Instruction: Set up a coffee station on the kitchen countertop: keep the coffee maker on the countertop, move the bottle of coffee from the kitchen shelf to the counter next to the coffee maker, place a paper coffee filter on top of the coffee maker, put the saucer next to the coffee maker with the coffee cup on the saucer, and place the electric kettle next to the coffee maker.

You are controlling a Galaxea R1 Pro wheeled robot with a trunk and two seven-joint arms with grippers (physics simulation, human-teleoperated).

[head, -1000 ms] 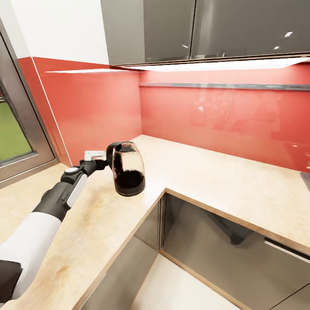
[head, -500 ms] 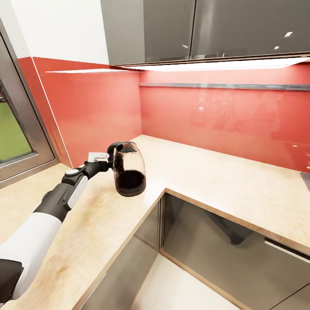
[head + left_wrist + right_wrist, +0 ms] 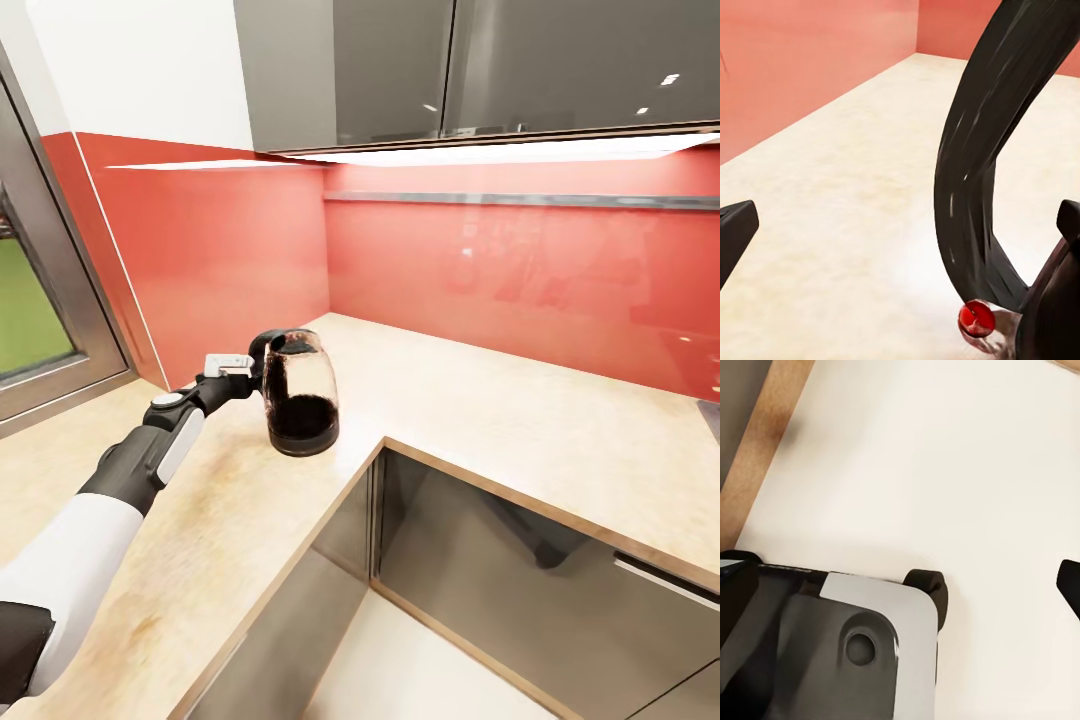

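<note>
Head view: my left gripper (image 3: pixel 250 375) sits at the black handle of the kettle (image 3: pixel 298 393), which stands upright on the counter (image 3: pixel 480 400) near the inner corner, close to the front edge. Its glass body holds dark liquid in the lower part. Left wrist view: the handle (image 3: pixel 982 150) curves between my 2 fingertips (image 3: pixel 735 229) — spread wide, not touching it, so that gripper is released. A red button (image 3: pixel 976 319) shows at the handle's foot. Right wrist view: my right gripper points at pale floor (image 3: pixel 945 472) above the robot's base (image 3: pixel 832 652); 2 fingertips show, spread wide, so it is open.
</note>
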